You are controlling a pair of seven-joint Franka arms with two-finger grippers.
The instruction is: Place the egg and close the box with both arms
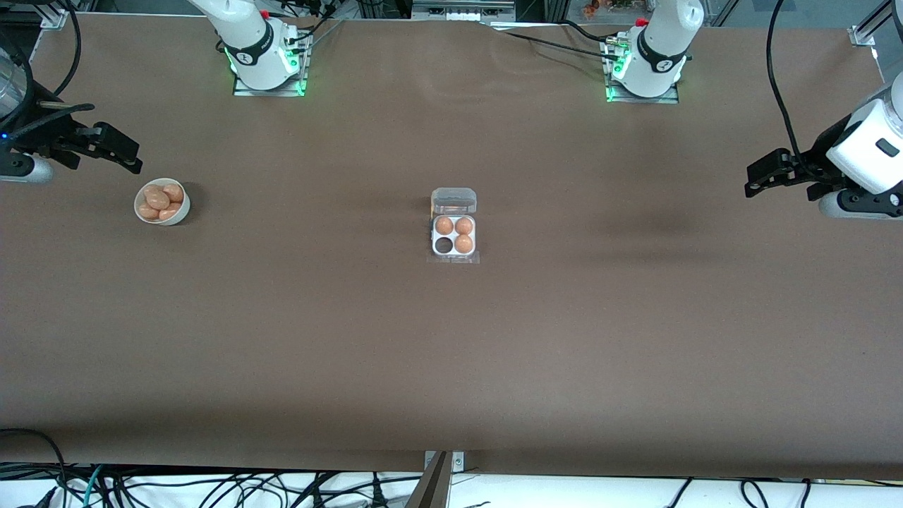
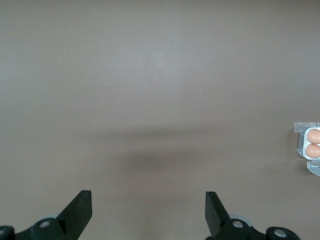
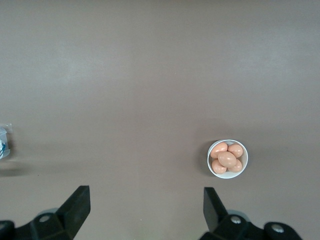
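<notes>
The white four-cell box sits mid-table with its clear lid open toward the robots' bases. It holds three tan eggs; the cell nearest the front camera toward the right arm's end is empty. Part of the box shows in the left wrist view. A round white bowl holds several eggs at the right arm's end, and shows in the right wrist view. My right gripper hangs open and empty beside the bowl. My left gripper hangs open and empty at the left arm's end.
The brown table is bare apart from the box and bowl. Both arm bases stand along the edge farthest from the front camera. Cables lie below the table's nearest edge.
</notes>
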